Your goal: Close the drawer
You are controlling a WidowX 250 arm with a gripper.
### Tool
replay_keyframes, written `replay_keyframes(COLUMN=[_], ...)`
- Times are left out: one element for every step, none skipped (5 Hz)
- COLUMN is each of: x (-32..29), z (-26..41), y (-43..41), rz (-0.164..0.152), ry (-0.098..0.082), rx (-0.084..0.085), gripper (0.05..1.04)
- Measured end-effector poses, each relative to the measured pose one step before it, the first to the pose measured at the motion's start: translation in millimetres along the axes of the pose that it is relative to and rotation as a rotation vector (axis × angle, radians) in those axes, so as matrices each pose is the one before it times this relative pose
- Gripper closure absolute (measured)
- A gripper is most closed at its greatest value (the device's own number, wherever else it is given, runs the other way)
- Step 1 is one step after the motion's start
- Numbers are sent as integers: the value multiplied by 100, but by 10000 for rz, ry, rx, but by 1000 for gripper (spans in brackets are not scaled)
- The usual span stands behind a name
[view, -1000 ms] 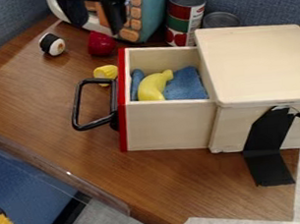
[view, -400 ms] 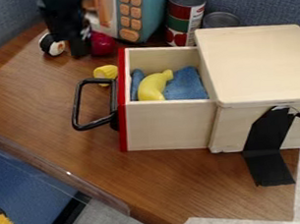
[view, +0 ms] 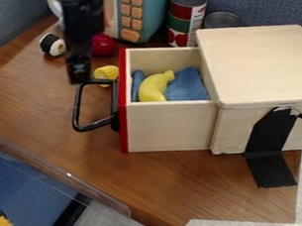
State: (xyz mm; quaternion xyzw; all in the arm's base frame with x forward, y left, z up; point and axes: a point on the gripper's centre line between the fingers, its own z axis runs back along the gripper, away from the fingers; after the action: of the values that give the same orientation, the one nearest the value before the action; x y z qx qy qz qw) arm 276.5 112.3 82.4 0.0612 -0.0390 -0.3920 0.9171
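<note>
The open drawer [view: 171, 125] is down and right from the gripper [view: 79, 76]. I can't tell if the gripper is wide or narrow.

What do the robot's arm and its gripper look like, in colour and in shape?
The robot arm is black, with a thick, blocky section. The black gripper at its end is narrower and elongated. I cannot make out cables or markings.

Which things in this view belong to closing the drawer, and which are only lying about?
For the job: gripper, drawer, handle, wooden box.

Lying about: sushi roll, red toy, yellow piece, two cans, toy microwave.
</note>
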Motion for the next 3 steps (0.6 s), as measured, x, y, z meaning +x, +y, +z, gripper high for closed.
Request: replay_keyframes(x=[-1476,-1959,-1464], z=[-1758,-1570,-818], y=[1014,423,-190], rz=[-381,127,40], ry=[610,448,122], rx=[387,189,-566], gripper=[83,83,83])
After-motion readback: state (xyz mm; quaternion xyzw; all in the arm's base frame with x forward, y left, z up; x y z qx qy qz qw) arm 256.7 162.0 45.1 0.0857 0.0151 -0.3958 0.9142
